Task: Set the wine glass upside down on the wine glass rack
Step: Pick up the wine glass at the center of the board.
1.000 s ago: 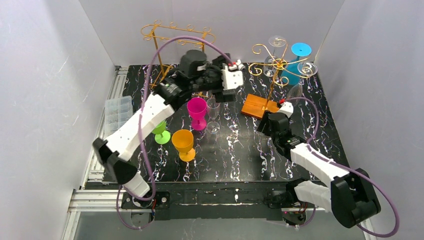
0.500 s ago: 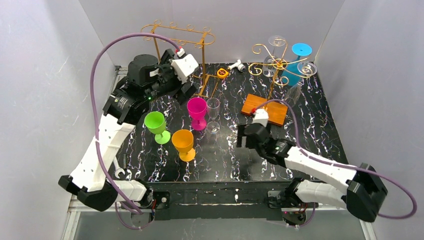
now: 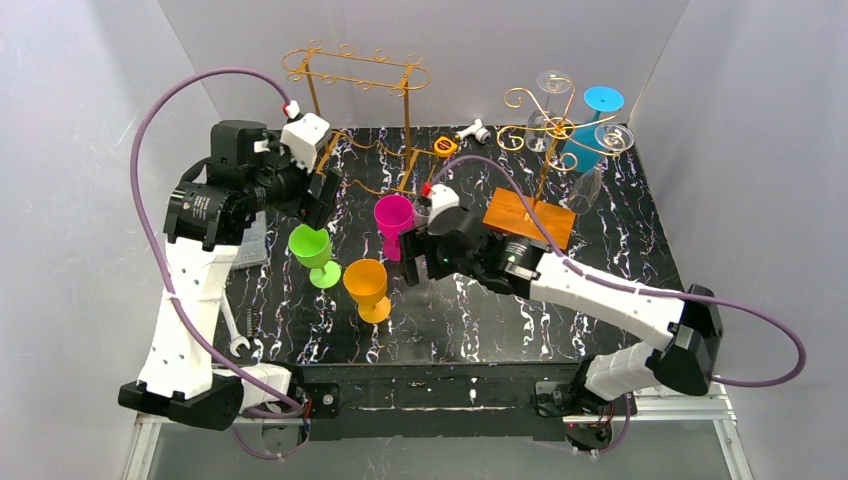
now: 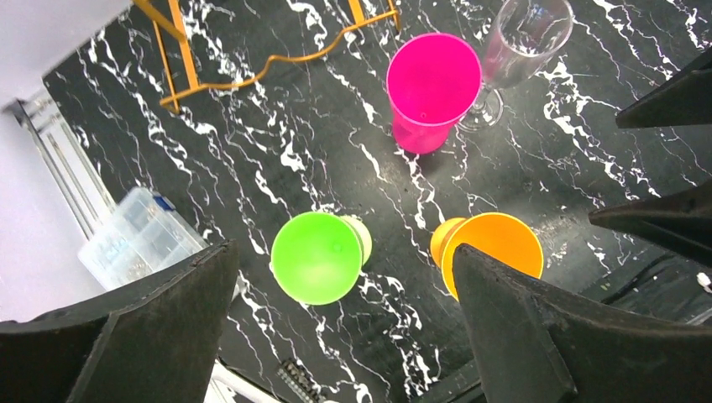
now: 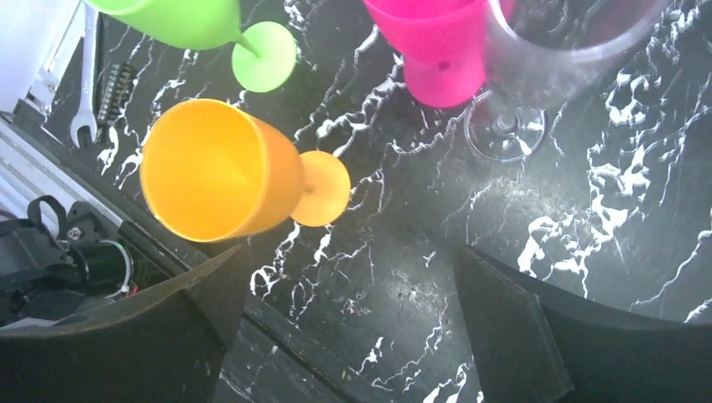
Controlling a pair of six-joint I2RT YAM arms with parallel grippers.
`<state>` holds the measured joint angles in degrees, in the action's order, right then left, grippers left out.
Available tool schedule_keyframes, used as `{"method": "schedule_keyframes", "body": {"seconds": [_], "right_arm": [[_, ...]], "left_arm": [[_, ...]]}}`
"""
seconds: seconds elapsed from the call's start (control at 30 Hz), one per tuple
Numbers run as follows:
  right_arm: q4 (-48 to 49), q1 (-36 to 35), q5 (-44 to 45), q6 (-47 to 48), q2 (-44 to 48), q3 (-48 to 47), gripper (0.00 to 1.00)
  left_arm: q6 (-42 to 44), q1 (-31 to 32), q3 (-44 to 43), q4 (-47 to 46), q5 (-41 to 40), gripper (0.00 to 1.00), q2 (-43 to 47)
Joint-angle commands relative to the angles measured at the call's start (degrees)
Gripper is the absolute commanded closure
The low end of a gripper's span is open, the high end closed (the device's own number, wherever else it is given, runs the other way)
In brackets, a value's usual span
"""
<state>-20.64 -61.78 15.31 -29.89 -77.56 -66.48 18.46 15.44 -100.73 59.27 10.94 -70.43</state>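
Four stemmed glasses upright on marbled worktop (image 3: 560, 300): green goblet (image 4: 317, 257), orange goblet (image 4: 495, 243), magenta goblet (image 4: 432, 84), clear wine glass (image 4: 525, 38) just beside magenta one. Left hand (image 3: 318, 198) open, empty, above green goblet. Right hand (image 3: 418, 262) open, empty, near clear wine glass and orange goblet. Gold wine glass rack (image 3: 355, 75) back left; second gold rack (image 3: 540, 130) back right, blue glass (image 3: 598, 110) and hung clear glasses (image 3: 553, 85) on it.

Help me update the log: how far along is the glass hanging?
Done: a blue glass hangs inverted on the right rack. In hand: nothing; right tool, open, hovers by the upright clear glass. Left: it, the pink glass, green glass and orange glass, all upright.
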Motion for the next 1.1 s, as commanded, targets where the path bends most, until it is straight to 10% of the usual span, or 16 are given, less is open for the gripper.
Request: {"method": "schedule_keyframes", "body": {"seconds": [0.0, 1.07], "right_arm": [[-9.98, -3.14, 3.53, 5.67, -6.52, -14.15, 0.02], [-26.36, 2.84, -0.10, 19.38, -43.21, -61.81, 0.40]], "left_arm": [[-2.20, -3.49, -1.14, 3.72, 3.69, 0.02, 0.25], [-6.15, -5.64, -3.06, 0.18, -5.68, 0.02, -3.98]]}}
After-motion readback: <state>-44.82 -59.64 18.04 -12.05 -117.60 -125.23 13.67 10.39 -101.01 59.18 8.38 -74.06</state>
